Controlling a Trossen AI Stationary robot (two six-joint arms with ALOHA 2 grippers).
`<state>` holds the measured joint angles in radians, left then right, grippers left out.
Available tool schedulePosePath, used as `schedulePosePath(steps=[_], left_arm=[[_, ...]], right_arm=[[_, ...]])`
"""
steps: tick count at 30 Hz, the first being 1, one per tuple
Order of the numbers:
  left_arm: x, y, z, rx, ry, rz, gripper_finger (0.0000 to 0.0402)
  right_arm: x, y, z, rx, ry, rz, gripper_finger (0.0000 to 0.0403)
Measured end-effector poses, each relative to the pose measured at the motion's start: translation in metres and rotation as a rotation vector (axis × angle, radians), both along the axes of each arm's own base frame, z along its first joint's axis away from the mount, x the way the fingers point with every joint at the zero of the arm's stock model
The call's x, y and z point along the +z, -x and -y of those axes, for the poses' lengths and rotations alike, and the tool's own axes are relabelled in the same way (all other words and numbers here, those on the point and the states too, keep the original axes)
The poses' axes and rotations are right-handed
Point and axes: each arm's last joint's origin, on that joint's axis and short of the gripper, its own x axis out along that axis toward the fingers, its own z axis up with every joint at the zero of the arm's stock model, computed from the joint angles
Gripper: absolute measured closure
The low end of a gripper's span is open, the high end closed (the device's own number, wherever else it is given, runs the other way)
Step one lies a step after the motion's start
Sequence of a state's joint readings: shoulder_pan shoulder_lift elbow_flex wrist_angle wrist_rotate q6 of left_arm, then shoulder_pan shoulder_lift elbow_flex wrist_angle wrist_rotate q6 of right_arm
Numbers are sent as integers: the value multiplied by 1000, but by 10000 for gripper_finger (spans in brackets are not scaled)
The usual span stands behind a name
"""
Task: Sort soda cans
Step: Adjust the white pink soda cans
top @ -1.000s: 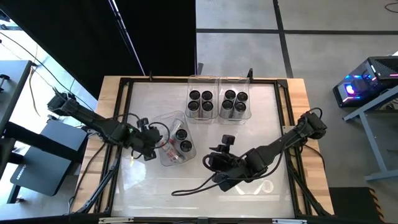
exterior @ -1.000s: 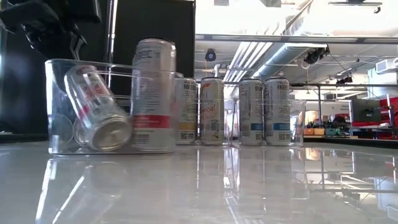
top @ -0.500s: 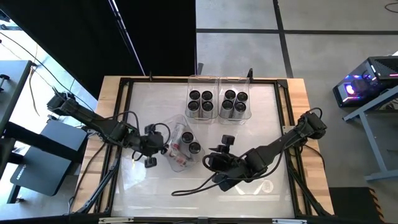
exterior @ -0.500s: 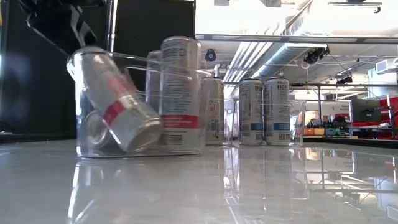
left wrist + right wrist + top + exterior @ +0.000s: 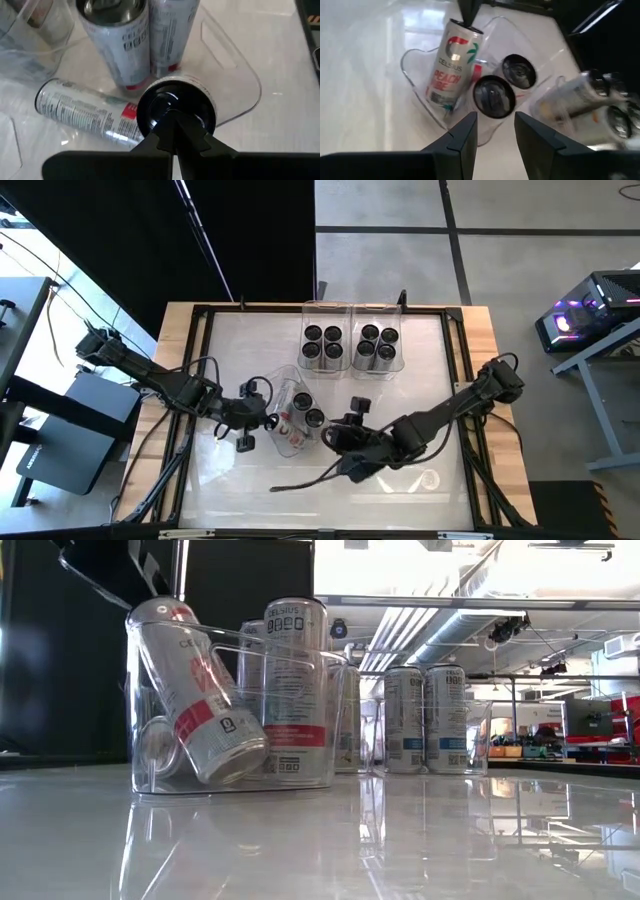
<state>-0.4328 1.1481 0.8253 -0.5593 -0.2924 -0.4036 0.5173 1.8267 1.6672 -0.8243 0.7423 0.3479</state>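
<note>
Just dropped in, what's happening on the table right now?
The left gripper, shut, holds the top of a tilted Celsius can in the near clear bin, beside two upright cans. The right gripper hovers open next to that bin. Two far bins hold four upright cans each.

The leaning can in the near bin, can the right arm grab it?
Probably not easily. The right gripper is open beside the near bin, but two upright cans stand between it and the leaning can, and the shut left gripper holds its top.
</note>
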Motion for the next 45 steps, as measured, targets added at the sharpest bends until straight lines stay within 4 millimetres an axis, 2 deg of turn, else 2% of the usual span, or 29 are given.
schedulePosePath(steps=[9,17,23,31,36,38,45], left_arm=[[4,-10,2,-52,-16,87,401],[1,-20,2,-66,-54,111,401],[3,-27,0,-87,-2,147,401],[-8,-50,9,-148,20,210,401],[-8,-58,9,-169,-5,270,401],[-1,-60,7,-166,-17,276,401],[43,-63,5,-158,-101,283,401]], right_arm=[[-1,-11,16,62,-78,-53,277],[-2,-7,10,82,-68,-75,277],[-2,-3,4,97,-64,-81,277],[-3,0,1,72,-44,-78,277],[-4,3,3,42,-35,-94,277],[-5,3,4,29,-42,-94,277],[-5,6,3,8,-40,-96,277]])
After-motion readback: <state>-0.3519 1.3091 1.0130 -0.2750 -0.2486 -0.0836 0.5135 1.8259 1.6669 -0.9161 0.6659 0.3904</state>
